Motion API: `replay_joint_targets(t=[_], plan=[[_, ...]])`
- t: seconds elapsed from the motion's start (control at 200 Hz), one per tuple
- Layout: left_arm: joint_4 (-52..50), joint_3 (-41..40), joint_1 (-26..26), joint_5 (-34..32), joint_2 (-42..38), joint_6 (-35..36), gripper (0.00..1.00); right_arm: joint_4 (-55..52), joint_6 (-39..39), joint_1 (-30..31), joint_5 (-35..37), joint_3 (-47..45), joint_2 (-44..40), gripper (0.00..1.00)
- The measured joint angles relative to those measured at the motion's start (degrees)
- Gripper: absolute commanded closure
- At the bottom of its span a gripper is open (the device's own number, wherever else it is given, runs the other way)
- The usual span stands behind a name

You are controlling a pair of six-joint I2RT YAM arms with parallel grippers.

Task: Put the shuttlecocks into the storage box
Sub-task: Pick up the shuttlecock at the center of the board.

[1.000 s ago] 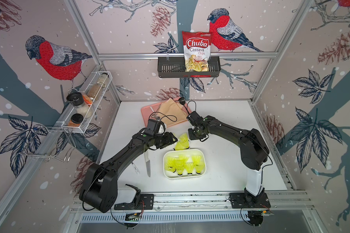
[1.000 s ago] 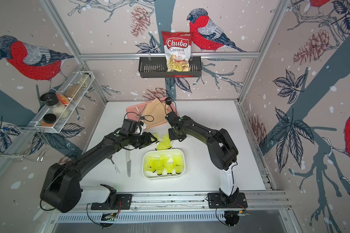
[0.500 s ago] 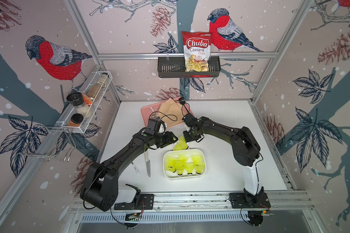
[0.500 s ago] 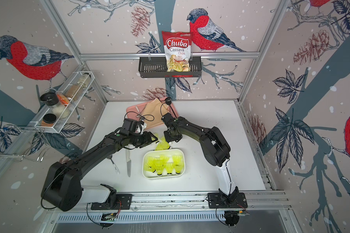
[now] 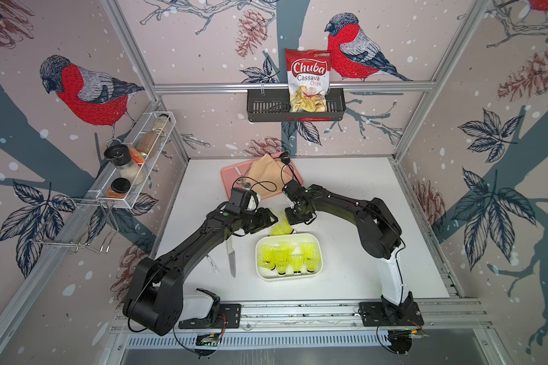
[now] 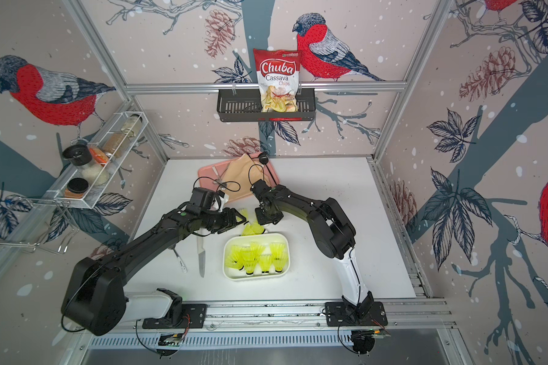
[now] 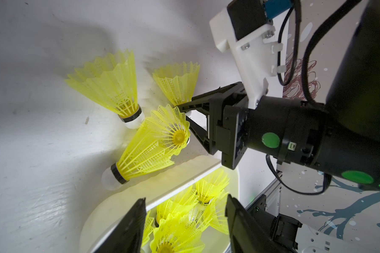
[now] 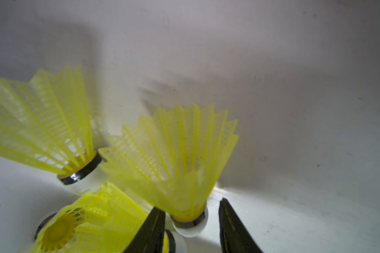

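Since a second ago the right gripper [image 5: 291, 222] has swung toward the loose shuttlecocks [image 5: 280, 228], which lie just beyond the far rim of the storage box [image 5: 288, 278], mid-worktop. Several already stand inside.

Left wrist: four remain outside, and the left gripper [image 7: 184, 199] gapes empty.

Right wrist: narrow jaws straddle one white tip, unclamped.

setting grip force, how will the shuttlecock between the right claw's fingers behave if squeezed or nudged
The shuttlecock at the right claw is probably light: its skirt is thin open mesh. That mesh would likely flex under a squeeze, so the white tip seems the firmer hold. Nudged, its cone shape and rounded tip suggest it would pivot rather than slide straight.
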Motion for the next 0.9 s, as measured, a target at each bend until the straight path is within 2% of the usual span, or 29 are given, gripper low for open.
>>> replay_joint_targets(t=[0.33,0.575,0.755,0.901], plan=[[0.2,-1.2,0.0,0.8,-1.0,-0.4,0.39,-0.2,0.6,-0.8,2.2,0.5,1.3,0.64],[0.2,-1.5,0.0,0.8,-1.5,-0.5,0.39,-0.1,2.1,-1.0,3.3,0.3,1.3,0.73],[0.1,-1.6,0.0,0.6,-3.3,-0.6,0.39,-0.2,3.2,-0.3,5.1,-1.2,-2.9,0.74],[-1.6,-1.3,0.0,-1.0,-7.9,-0.9,0.39,-0.8,4.9,1.7,6.9,-1.3,-7.8,0.74]])
